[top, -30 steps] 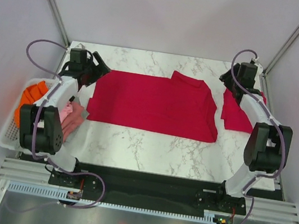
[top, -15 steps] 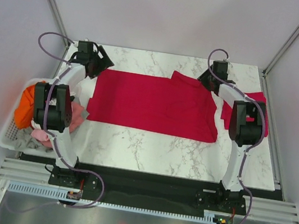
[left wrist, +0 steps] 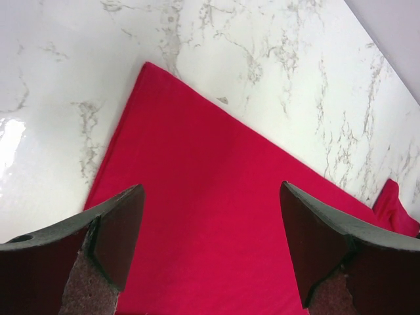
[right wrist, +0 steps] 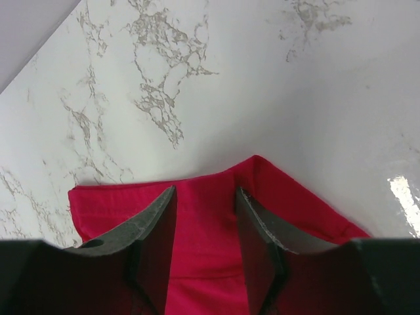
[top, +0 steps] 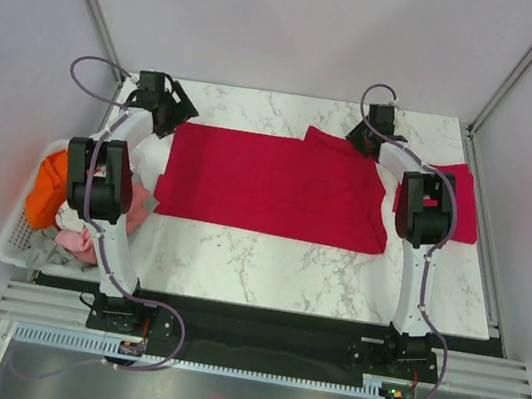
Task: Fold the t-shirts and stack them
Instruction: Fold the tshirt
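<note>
A crimson t-shirt (top: pixel 278 186) lies flat in the middle of the marble table (top: pixel 266 260). A second t-shirt (top: pixel 463 200) lies at the right edge. The left claw (left wrist: pixel 210 197) hangs wide-spread over the flat shirt's far-left corner. The right claw (right wrist: pixel 205 193), half-spread, straddles its far-right corner, seemingly not pinching it.

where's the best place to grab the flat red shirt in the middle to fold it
Probably pinch its two far corners from above: the t-shirt lies flat, so only edges offer loose cloth. The left gripper and right gripper hang over those corners.
</note>
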Action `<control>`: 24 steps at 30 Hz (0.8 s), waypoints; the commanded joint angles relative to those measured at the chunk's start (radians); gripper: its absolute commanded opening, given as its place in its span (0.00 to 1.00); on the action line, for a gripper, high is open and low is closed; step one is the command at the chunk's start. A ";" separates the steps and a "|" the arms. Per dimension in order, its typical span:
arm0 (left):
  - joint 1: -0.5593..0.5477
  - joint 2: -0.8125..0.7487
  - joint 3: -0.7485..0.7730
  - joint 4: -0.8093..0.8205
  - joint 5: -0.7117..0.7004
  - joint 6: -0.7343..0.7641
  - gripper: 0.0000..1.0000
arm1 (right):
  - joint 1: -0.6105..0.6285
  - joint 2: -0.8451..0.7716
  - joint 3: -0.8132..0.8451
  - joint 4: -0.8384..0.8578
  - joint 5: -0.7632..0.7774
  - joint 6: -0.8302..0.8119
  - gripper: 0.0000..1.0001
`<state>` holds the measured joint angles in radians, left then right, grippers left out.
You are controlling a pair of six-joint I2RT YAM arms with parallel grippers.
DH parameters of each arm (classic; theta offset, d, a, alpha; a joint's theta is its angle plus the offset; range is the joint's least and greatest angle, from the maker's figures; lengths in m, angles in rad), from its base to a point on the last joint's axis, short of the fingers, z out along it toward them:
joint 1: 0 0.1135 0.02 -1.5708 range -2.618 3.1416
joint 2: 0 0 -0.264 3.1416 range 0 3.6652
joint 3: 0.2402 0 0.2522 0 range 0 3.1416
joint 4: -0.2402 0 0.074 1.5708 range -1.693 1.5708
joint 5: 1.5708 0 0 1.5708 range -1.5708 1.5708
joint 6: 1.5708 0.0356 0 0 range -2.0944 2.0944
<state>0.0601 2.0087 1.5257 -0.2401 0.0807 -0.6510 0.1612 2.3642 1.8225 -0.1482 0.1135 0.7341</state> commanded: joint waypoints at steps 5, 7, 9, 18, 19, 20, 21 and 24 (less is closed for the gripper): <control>0.023 0.033 0.031 -0.002 -0.033 0.040 0.88 | 0.024 0.032 0.064 -0.037 0.060 -0.027 0.46; 0.023 0.054 0.047 -0.002 -0.045 0.042 0.84 | 0.026 0.049 0.089 -0.036 0.051 -0.036 0.35; 0.024 0.096 0.080 -0.017 -0.042 0.039 0.81 | 0.024 0.061 0.121 -0.040 0.038 -0.042 0.28; 0.040 0.188 0.215 -0.087 -0.062 0.045 0.65 | 0.024 0.032 0.088 0.045 0.045 -0.068 0.00; 0.041 0.199 0.228 -0.093 -0.061 0.045 0.64 | 0.024 0.012 0.068 0.067 0.037 -0.068 0.00; 0.040 0.214 0.250 -0.103 -0.065 0.047 0.63 | 0.024 0.001 0.051 0.085 0.031 -0.065 0.00; 0.041 0.225 0.263 -0.110 -0.071 0.048 0.63 | 0.024 -0.008 0.013 0.125 0.028 -0.061 0.00; 0.043 0.265 0.323 -0.137 -0.111 0.066 0.59 | 0.024 -0.031 -0.029 0.172 0.017 -0.053 0.00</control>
<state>0.0967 2.2368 1.7706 -0.3462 0.0246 -0.6384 0.1852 2.4081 1.8332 -0.0708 0.1375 0.6838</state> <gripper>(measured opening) 0.607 0.012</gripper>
